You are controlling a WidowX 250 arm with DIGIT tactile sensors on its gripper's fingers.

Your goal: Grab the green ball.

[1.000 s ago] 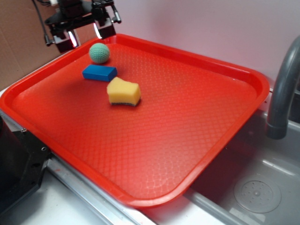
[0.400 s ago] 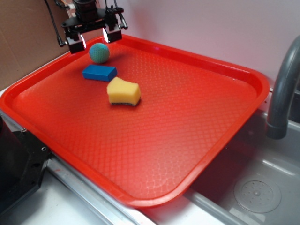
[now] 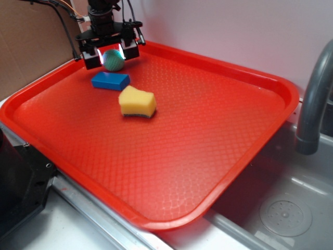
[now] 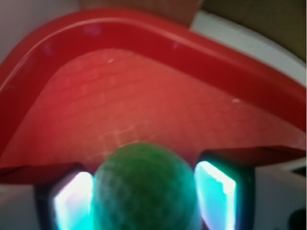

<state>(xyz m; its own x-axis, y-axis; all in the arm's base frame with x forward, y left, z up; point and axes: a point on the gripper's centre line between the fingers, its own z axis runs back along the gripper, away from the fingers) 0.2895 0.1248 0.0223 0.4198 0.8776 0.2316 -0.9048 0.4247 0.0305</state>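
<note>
A WidowX arm's gripper (image 3: pixel 110 54) hangs low over the far left corner of a red tray (image 3: pixel 218 172), its two fingers spread and standing on either side of the green ball (image 3: pixel 113 60), which sits on the tray floor at roughly the 11 o'clock position of the tray in the exterior view. In the wrist view the green ball (image 4: pixel 144 189) fills the lower centre of the frame, dimpled and slightly blurred, with a glowing finger pad (image 4: pixel 74 201) at its 9 o'clock and another at its 3 o'clock; the left pad appears just at the ball's edge, while a narrow dark gap shows before the right one, and whether either pad truly touches the ball cannot be told. Beyond the ball the curved corner rim of the red tray (image 4: pixel 144 33) arcs across the top of that view. In the exterior view, a blue block (image 3: pixel 110 80) lies just beside the ball at its 6 o'clock, and a yellow sponge (image 3: pixel 137 102) rests near the block at its 5 o'clock. A grey faucet (image 3: pixel 314 99) rises at the tray's 3 o'clock edge, above a metal sink (image 3: pixel 283 211).
</note>
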